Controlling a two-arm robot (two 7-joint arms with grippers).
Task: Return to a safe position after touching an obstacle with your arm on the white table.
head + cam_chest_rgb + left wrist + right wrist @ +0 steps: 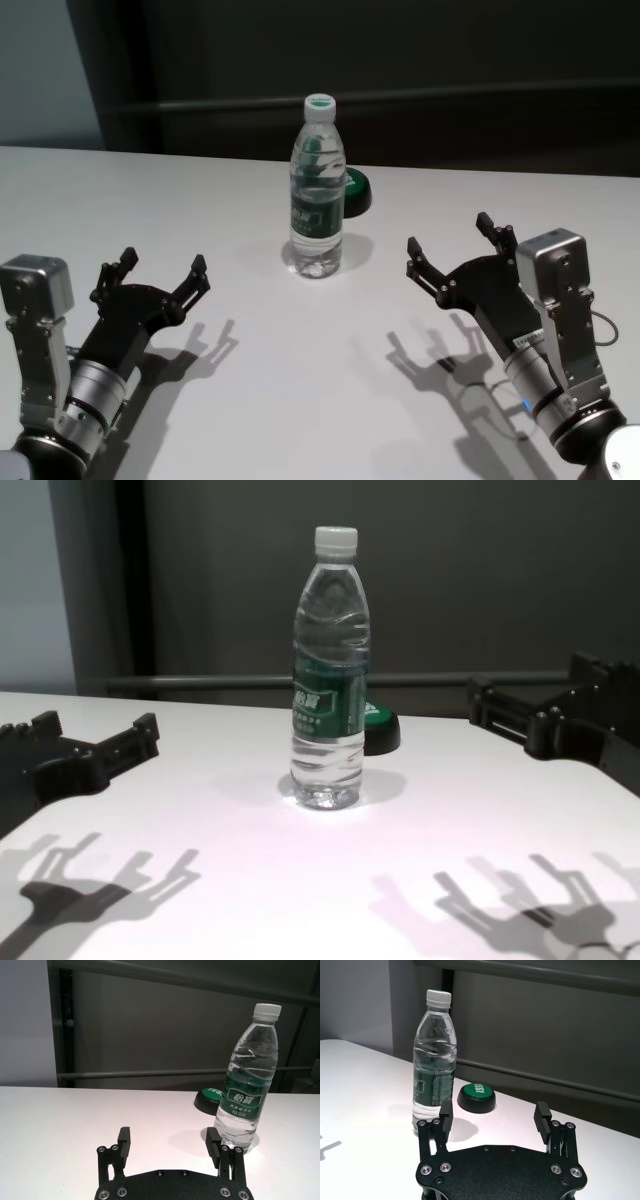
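The obstacle, a tall clear water bottle [317,200] with a white cap and a dark green label, stands upright near the middle of the white table [300,400]. It also shows in the chest view [330,680]. My left gripper [162,262] is open and empty, low over the table at the near left, apart from the bottle. My right gripper [448,233] is open and empty at the near right, also apart from it. The left wrist view shows the bottle [246,1085] ahead of its gripper [168,1135]. The right wrist view shows the bottle [434,1060] beyond its gripper [493,1107].
A small low black-and-green round object [355,192] sits just behind the bottle, toward the table's far edge. A dark wall with a horizontal rail [240,682] runs behind the table. Bare tabletop lies between the two arms.
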